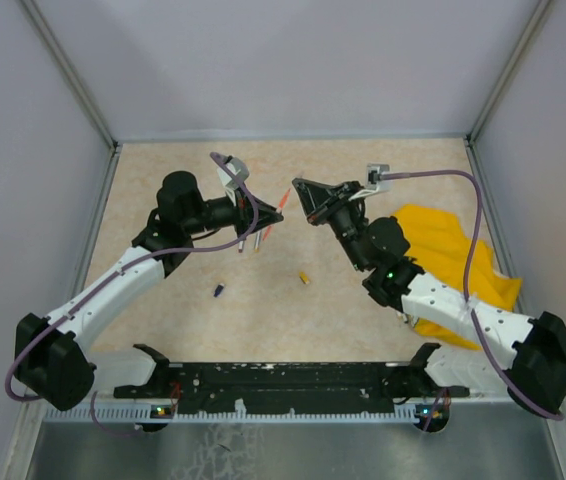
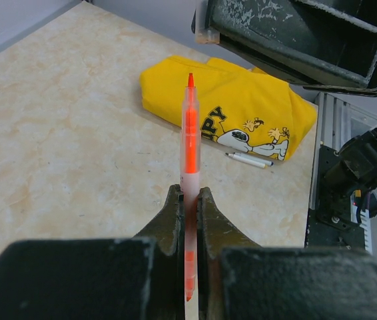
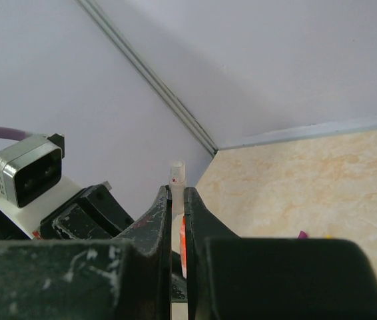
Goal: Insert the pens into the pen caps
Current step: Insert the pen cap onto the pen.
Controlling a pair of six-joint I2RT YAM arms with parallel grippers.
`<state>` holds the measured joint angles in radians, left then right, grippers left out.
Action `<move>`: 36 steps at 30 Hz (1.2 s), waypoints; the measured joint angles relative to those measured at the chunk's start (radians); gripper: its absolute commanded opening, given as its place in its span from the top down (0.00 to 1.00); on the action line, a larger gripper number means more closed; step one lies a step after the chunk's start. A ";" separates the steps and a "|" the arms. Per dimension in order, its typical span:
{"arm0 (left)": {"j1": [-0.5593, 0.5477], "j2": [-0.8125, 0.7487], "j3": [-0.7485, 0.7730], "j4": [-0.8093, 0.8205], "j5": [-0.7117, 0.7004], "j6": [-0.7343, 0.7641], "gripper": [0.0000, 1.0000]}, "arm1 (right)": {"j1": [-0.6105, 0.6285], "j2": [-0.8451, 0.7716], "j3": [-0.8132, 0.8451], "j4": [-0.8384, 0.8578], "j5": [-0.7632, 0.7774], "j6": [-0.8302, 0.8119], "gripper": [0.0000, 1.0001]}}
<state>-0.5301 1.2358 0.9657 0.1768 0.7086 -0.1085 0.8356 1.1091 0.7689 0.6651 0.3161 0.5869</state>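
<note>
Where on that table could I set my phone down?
Bare tabletop runs along the back wall, and between the yellow cap, dark blue cap and the base rail. Crowded: the middle, where left gripper and right gripper nearly meet, and the right, under the yellow cloth.

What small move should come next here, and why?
Probably ease the left gripper toward the right gripper, lining the tip up with the opening. The left is shut on the orange pen, its bare tip pointing outward. The right is shut on a small clear-and-orange tube, apparently a cap. In the top view a gap separates the two.
</note>
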 measured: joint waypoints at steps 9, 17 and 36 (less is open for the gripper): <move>0.000 0.000 0.000 0.000 0.000 0.002 1.00 | -0.002 0.011 0.000 0.000 -0.001 0.000 1.00; 0.000 0.000 0.000 0.000 0.004 0.005 1.00 | -0.002 0.032 0.000 0.000 -0.005 0.000 1.00; 0.000 0.000 -0.003 0.000 0.006 0.006 1.00 | -0.007 0.042 0.000 0.000 -0.021 -0.002 1.00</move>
<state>-0.5301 1.2358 0.9623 0.1768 0.7147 -0.1020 0.8284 1.1515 0.7689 0.6655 0.2951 0.5854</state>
